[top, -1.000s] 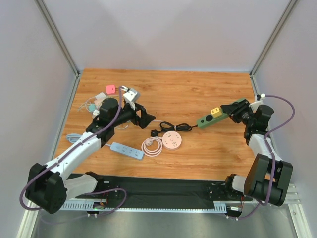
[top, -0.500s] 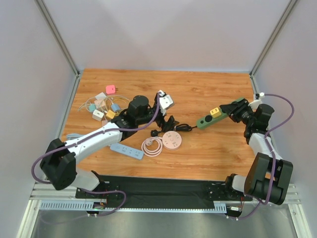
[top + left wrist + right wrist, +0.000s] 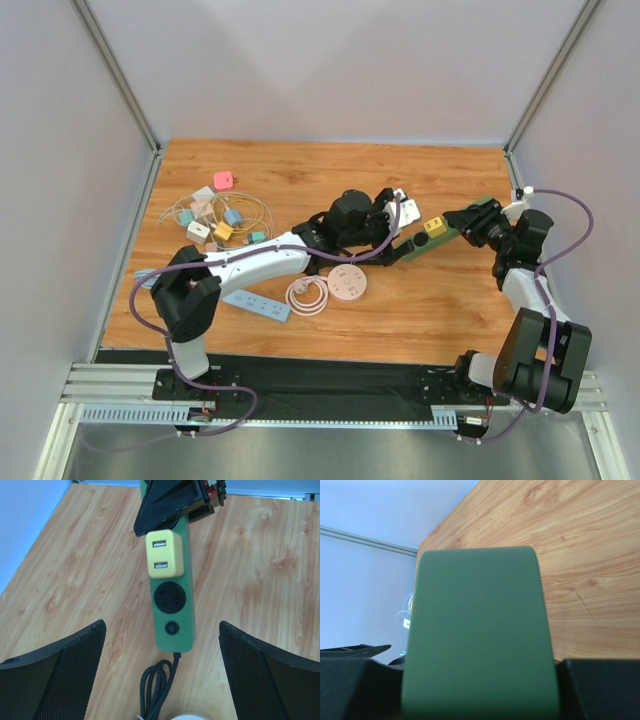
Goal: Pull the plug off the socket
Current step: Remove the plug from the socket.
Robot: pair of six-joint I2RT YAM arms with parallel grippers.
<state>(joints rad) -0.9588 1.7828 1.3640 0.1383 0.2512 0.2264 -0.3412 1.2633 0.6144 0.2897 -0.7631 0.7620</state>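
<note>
The socket is a green power strip (image 3: 420, 241) held up right of centre above the wooden table. A yellow plug (image 3: 434, 226) with two USB ports (image 3: 164, 555) sits in it, next to a round black outlet and a button. My left gripper (image 3: 400, 232) hovers open over the strip's cable end, with its black fingers (image 3: 65, 670) wide on either side and touching nothing. My right gripper (image 3: 478, 222) is shut on the strip's far end, and the green body (image 3: 477, 635) fills the space between its jaws.
The strip's black cable (image 3: 157, 685) loops toward a round pink power hub (image 3: 349, 285) and a coiled pink cord (image 3: 308, 295). A blue strip (image 3: 256, 304) lies near the front left. Small adapters with thin cables (image 3: 220, 215) are clustered at the back left.
My left arm has swung from the left side of the table across to the green strip, staying open. The right arm and the strip have not moved.
</note>
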